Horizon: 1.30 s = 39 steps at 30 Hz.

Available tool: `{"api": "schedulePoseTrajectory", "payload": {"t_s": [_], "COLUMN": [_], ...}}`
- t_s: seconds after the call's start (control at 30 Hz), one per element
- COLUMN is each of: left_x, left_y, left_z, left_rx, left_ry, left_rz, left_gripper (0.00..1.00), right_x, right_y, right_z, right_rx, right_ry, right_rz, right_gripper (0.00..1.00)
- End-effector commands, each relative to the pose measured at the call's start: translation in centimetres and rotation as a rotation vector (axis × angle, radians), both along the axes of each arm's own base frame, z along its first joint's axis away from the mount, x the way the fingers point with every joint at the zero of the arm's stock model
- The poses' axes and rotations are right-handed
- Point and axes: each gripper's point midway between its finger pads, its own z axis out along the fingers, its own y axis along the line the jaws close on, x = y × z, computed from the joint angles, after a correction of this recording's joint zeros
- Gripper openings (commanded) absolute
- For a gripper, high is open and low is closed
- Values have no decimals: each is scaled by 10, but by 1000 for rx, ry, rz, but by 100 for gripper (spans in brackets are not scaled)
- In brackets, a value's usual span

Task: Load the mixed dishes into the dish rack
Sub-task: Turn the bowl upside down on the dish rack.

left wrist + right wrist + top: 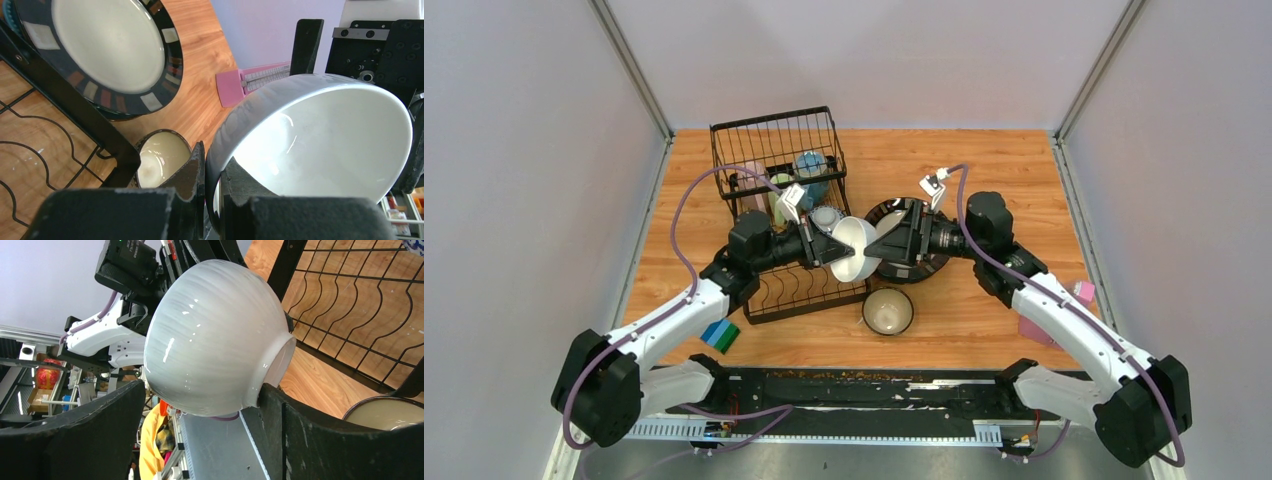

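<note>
A white bowl (854,248) hangs tilted above the table, by the right edge of the black wire dish rack (774,150). My left gripper (829,247) is shut on its rim (212,170), one finger inside the bowl (320,135) and one outside. My right gripper (879,245) stands open around the bowl's underside (215,335). Its right finger (280,415) touches the foot ring and its left finger (100,425) is apart from the bowl. Mugs (811,165) sit in the rack's basket.
A black-rimmed cream plate (919,268) (112,50) lies under my right arm. A dark bowl with a cream inside (888,310) sits in front of it (390,415). A striped sponge block (720,335) lies near left and a pink container (1079,292) at the right wall.
</note>
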Motion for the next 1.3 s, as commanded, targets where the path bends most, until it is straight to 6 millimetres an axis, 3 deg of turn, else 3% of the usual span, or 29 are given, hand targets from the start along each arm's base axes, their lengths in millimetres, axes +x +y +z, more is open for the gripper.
{"api": "schedulePoseTrajectory", "payload": {"t_s": [0.0,0.3,0.53,0.83,1.13,1.27], "left_x": [5,5,5,7,10,12], "left_y": [-3,-1,0,0,5,9], "left_z": [23,24,20,15,6,3], "left_rx": [-58,-43,-28,-12,45,75], "left_ry": [-68,-80,-79,-68,-52,-53], "left_rz": [5,9,15,17,47,66], "left_gripper": [0,0,0,0,25,31], "right_x": [4,10,9,8,15,20], "right_y": [6,15,23,24,24,25], "right_z": [28,20,17,19,7,-3], "right_rx": [41,18,9,12,-14,-30], "right_ry": [-88,-38,-17,-24,10,39], "right_rz": [7,8,26,25,-7,-24], "right_gripper": [83,85,67,55,49,49]}}
